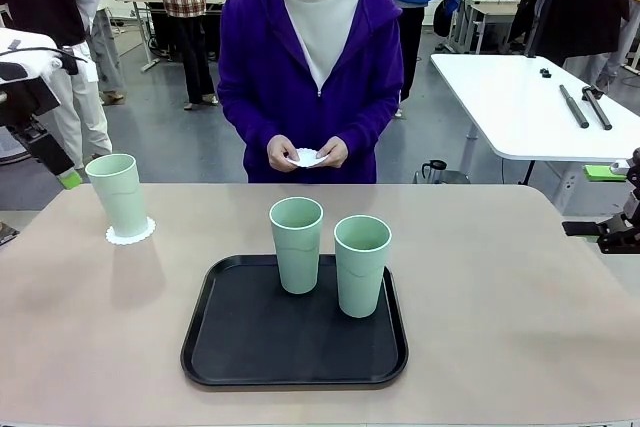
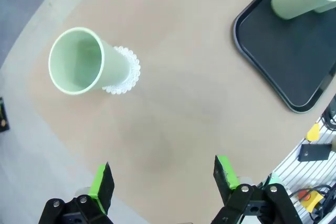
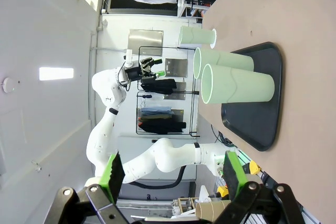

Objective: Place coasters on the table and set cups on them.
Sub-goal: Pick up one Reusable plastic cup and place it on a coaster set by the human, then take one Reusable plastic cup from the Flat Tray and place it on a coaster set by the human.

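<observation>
Cup [image 1: 118, 190] one stands on its coaster [image 1: 131, 233], left tool [image 2: 164, 171] and right tool [image 3: 173, 163] gape empty, and the person [image 1: 310, 77] holds the next coaster [image 1: 307, 157], likely due on the counter [image 1: 500, 327] first.

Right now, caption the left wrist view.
Open left gripper above beige tabletop; pale mint-green plastic tumbler stands on white lacy paper doily.

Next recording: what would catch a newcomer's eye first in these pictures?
Two green cups stand on a black tray in the middle of the table. A third cup sits on a lacy white coaster at the far left, while the person's hands hold another coaster beyond the far edge.
</observation>
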Available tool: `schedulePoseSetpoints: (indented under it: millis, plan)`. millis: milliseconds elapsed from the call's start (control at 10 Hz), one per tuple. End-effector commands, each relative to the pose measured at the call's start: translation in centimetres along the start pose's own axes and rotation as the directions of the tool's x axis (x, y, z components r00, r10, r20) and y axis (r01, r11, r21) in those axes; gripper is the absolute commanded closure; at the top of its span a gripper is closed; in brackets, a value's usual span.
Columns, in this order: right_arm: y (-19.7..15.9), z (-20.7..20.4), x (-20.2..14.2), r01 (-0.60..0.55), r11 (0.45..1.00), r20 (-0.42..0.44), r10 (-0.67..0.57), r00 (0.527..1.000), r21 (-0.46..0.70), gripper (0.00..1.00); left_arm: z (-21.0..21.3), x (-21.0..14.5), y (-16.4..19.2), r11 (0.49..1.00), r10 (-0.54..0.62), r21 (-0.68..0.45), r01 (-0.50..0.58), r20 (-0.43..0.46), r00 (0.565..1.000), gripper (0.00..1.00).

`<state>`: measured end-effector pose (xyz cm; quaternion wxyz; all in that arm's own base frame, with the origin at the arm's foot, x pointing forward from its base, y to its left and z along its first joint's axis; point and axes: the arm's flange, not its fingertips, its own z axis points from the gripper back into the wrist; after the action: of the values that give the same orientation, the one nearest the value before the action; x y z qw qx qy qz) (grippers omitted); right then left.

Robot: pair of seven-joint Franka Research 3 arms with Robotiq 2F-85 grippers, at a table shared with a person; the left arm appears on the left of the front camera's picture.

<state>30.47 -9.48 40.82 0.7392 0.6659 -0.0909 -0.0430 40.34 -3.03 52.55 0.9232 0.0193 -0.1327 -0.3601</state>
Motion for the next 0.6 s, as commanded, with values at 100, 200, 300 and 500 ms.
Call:
schedulePoseSetpoints:
  millis: [100,200,300,500]
  plan:
    - [-0.07,-0.03,0.08,-0.013,1.0,0.001,0.013,1.0,0.01,0.0,-0.57,0.11,1.11,0.999,0.031,-0.017,-0.032,-0.054,0.998,0.0]
    - [-0.07,-0.03,0.08,-0.013,1.0,0.001,0.013,1.0,0.01,0.0,-0.43,0.03,0.13,1.0,0.009,0.009,-0.008,-0.035,0.999,0.0]
    - [-0.07,-0.03,0.08,-0.013,1.0,0.001,0.013,1.0,0.01,0.0,-0.43,0.03,0.13,1.0,0.009,0.009,-0.008,-0.035,0.999,0.0]
    - [-0.07,-0.03,0.08,-0.013,1.0,0.001,0.013,1.0,0.01,0.0,-0.43,0.03,0.13,1.0,0.009,0.009,-0.008,-0.035,0.999,0.0]
